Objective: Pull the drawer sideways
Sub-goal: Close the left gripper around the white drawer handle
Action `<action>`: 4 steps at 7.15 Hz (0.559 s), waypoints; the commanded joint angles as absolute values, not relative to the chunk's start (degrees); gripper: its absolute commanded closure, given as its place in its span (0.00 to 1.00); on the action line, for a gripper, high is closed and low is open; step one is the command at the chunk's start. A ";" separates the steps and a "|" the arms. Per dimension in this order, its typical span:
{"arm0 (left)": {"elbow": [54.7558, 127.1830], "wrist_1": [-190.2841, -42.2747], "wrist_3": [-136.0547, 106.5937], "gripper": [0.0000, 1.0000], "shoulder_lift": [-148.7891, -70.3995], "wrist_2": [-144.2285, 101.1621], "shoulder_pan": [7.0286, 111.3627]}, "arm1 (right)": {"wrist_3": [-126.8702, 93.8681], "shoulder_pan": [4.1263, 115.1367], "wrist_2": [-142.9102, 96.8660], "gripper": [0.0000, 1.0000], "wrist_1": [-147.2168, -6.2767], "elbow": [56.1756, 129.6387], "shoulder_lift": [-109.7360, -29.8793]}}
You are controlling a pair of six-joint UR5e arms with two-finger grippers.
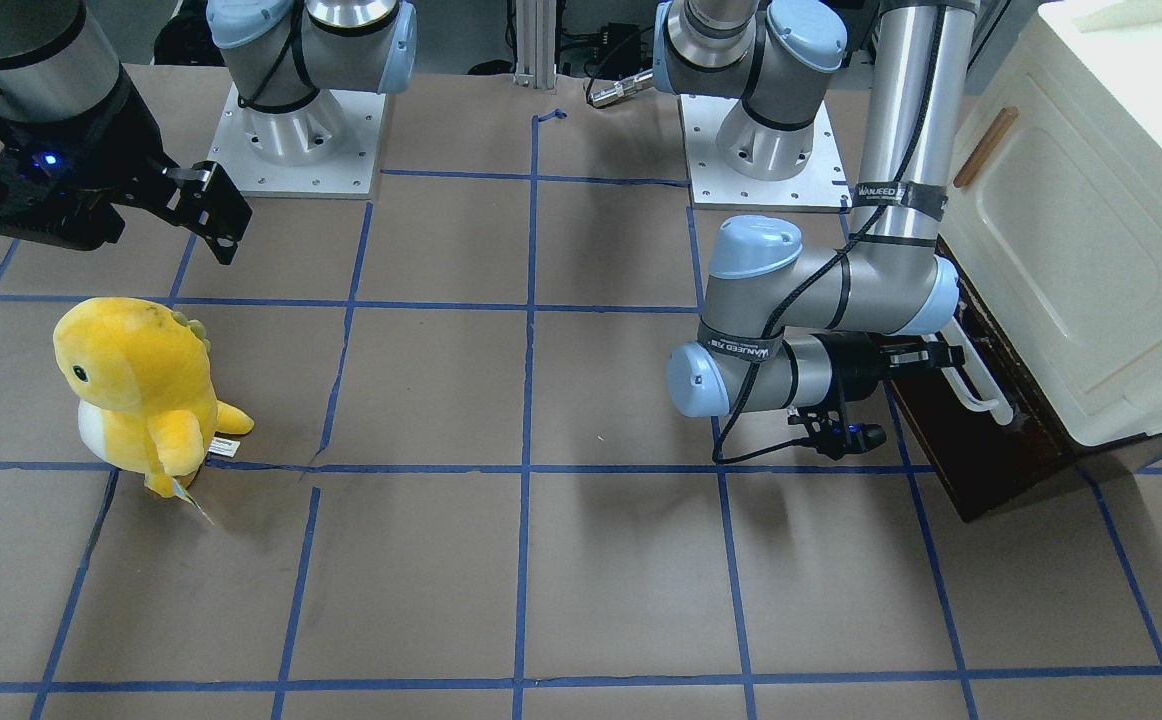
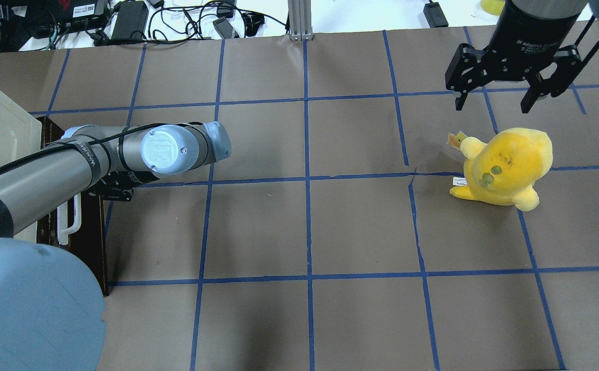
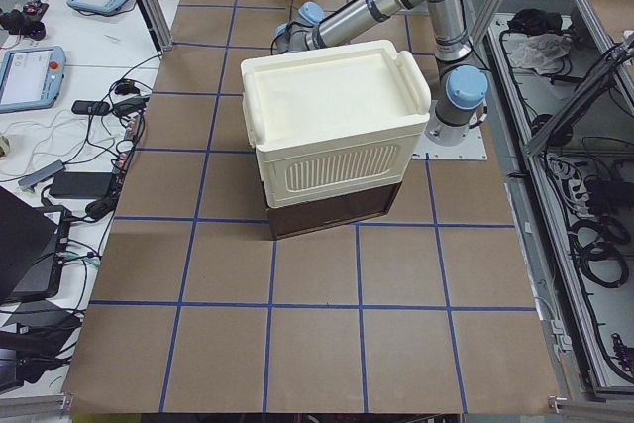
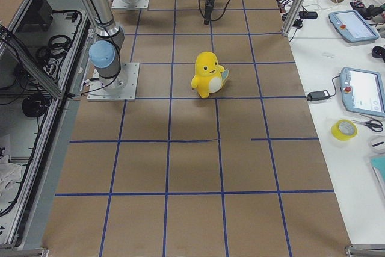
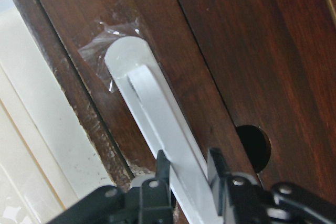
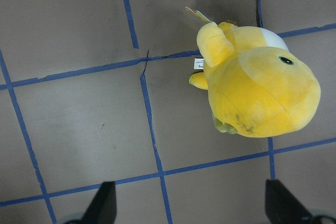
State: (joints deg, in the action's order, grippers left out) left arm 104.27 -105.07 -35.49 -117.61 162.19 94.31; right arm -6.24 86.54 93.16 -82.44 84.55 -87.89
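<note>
Your drawer point(image 1: 981, 460) sits toward the worktop's left end, well in from that edge, under a cream cabinet point(image 1: 1091, 250), with its dark wooden front facing inward across the table point(image 2: 304, 232). The left gripper point(image 5: 187, 156) is at the white bar handle point(image 5: 152, 103), and the wrist view shows its fingers point(image 5: 218, 169) one on each side of the bar, closed onto it as far as that view tells. Treat the drawer as stiff and fairly weighty. The wood will not flex, so any skew in your pull goes straight into the runners. The bar looks smooth and probably slippery, so rely on hooking behind it rather than on pinch alone. Your hold is close to the middle of the bar, not its rounded end, so expect the drawer to be less apt to twist and bind. The cabinet seems to stand loose, so it may slide along with the drawer. The right gripper point(image 2: 491, 105) hangs spread wide near the far right corner, just above a yellow plush toy point(image 2: 505, 165) and holding nothing.
</note>
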 commanded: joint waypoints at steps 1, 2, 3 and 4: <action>104.24 -105.03 -35.68 0.73 -117.33 162.07 95.97 | -6.24 86.57 93.16 0.00 -82.44 84.55 -87.89; 104.24 -105.03 -35.68 0.73 -117.33 161.98 96.06 | -6.24 86.57 93.16 0.00 -82.44 84.55 -87.89; 104.24 -105.03 -35.68 0.73 -117.42 161.98 96.15 | -6.24 86.57 93.16 0.00 -82.44 84.55 -87.89; 104.24 -104.94 -35.77 0.73 -117.51 162.07 97.02 | -6.24 86.57 93.16 0.00 -82.44 84.55 -87.89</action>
State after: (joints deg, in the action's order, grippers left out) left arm 104.24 -105.00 -35.70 -117.42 162.02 96.29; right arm -6.24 86.57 93.16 -82.44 84.55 -87.89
